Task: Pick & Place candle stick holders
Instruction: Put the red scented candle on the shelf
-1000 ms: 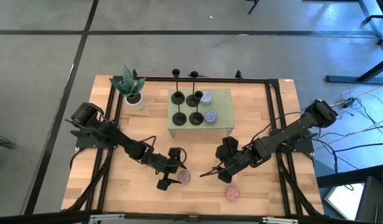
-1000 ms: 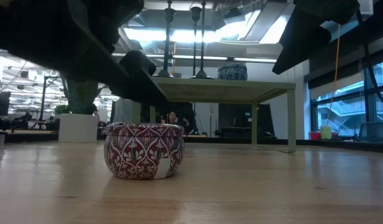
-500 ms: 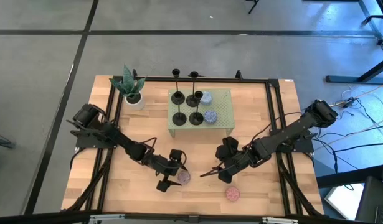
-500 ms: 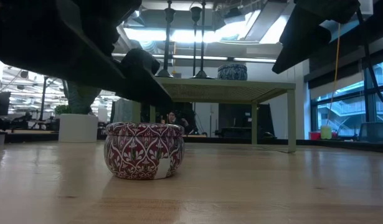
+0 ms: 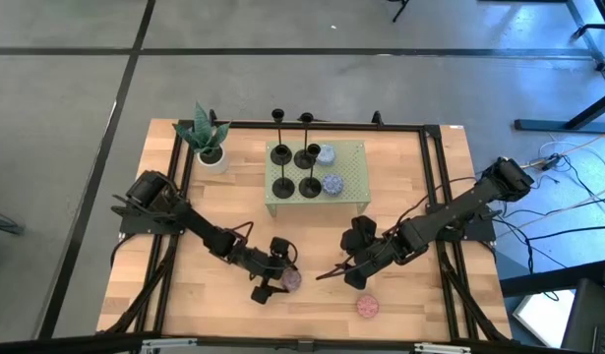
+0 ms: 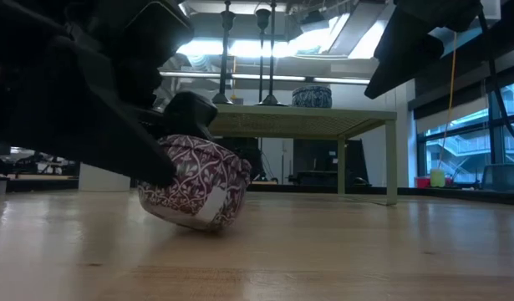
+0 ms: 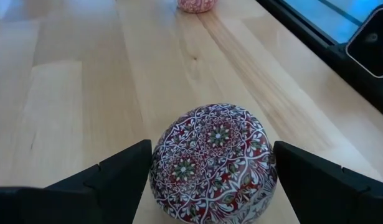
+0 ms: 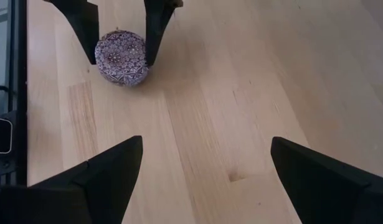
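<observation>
Left jaws [image 7: 210,180] straddle tilted puck [image 7: 211,160], holders [image 5: 295,167] distant.

No writing, label, brand or number can be read on anything in these views.

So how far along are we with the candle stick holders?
Nothing looks done yet: the four candle stick holders stand on the green rack. The open left gripper straddles a patterned tin, tipping it. The right gripper hangs open nearby. Every holder pick is left.
</observation>
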